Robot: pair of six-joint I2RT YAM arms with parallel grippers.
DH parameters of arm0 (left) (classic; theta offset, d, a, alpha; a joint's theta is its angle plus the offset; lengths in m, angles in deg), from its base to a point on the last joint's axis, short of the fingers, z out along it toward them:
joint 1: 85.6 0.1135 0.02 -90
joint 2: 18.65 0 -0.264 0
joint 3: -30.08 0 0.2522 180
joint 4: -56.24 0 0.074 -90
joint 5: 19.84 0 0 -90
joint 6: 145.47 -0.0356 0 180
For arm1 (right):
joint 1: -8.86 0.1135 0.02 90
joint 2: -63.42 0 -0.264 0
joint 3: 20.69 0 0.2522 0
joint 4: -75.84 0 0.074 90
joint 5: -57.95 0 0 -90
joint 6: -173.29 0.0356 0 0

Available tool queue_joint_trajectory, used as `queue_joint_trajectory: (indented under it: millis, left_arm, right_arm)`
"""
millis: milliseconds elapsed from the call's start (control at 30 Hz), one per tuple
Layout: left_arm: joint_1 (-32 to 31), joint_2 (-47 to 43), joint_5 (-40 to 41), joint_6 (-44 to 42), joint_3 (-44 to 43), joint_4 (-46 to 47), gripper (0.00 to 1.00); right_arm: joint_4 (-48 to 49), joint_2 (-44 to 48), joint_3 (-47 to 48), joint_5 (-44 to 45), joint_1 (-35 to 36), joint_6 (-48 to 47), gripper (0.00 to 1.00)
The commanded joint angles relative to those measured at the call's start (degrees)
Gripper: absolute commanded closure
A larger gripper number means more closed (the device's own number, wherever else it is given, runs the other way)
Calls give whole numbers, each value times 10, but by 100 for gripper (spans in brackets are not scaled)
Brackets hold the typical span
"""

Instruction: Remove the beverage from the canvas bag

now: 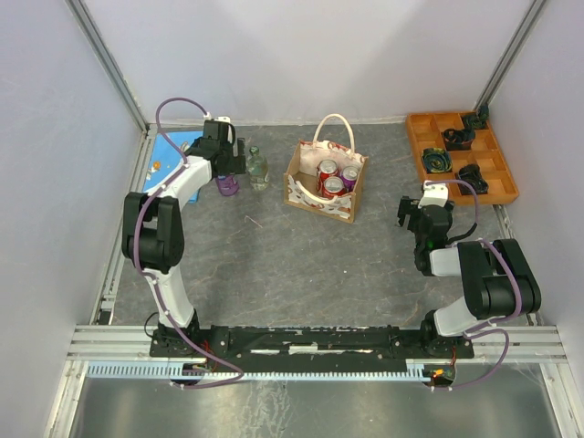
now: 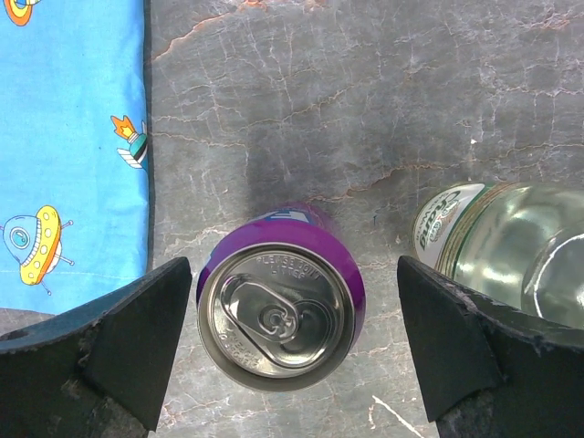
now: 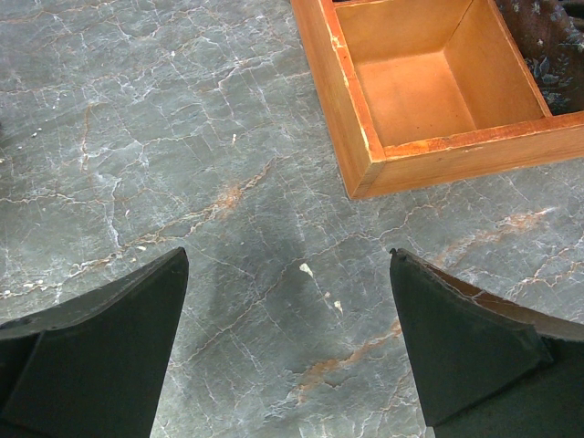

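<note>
The tan-and-cream canvas bag [image 1: 325, 185] stands at the table's back middle with one white handle up and the front one folded down. Three cans [image 1: 335, 178] stand inside it: two red, one purple. A purple can [image 1: 227, 185] stands on the table at the back left. In the left wrist view this purple can [image 2: 281, 310] stands upright between the spread fingers, touching neither. My left gripper [image 2: 292, 315] is open, above the can. My right gripper [image 3: 290, 301] is open and empty over bare table at the right, also seen in the top view [image 1: 418, 219].
A clear glass bottle [image 1: 257, 168] stands just right of the purple can, close to my left gripper's right finger [image 2: 456, 338]. A blue patterned cloth [image 1: 169, 151] lies at the back left. An orange compartment tray [image 1: 461, 155] with dark items sits at the back right.
</note>
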Motion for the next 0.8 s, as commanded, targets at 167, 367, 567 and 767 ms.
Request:
queue_joint_trajectory:
  millis: [167, 367, 567, 767]
  left_arm:
    - [-2, -108, -26, 22, -24, 28, 1]
    - [-47, -202, -97, -46, -43, 64, 0]
    - [-118, -153, -203, -91, -141, 19, 1]
    - [-203, -36, -236, -130, -257, -46, 1]
  right_arm:
    - [15, 5, 17, -3, -1, -1, 1]
    - [15, 6, 17, -3, -1, -1, 1]
    - [15, 5, 17, -3, -1, -1, 1]
    - [15, 5, 17, -3, -1, -1, 1]
